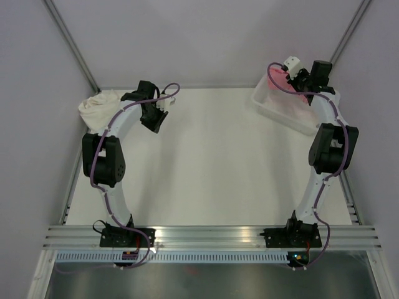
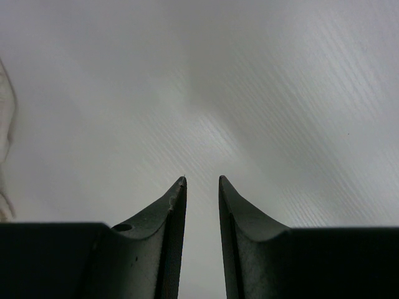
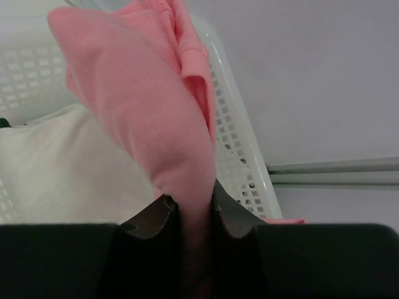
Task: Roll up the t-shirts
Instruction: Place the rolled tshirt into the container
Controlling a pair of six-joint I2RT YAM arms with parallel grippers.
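R gripper (image 3: pixel 190 198) is clamped on the salmon pink t-shirt (image 3: pixel 143 93), cloth bunched btwn its fingers, held over the white perforated basket (image 3: pixel 240 156) at the far right corner. Under it, pale fabric (image 3: pixel 62 168) lies in the basket; can't tell what it is. L gripper (image 2: pixel 202 180): jaws a little apart, nothing btwn them, hovering over bare table (image 2: pixel 280 93). The cream t-shirt (image 1: pixel 96 106) sits crumpled at the far left corner, near the L arm (image 1: pixel 115 124). Looks like the fetch step, no rolling yet. Next, I reckon: let go of the pink tee, spread it flat w/ both grippers, then roll.
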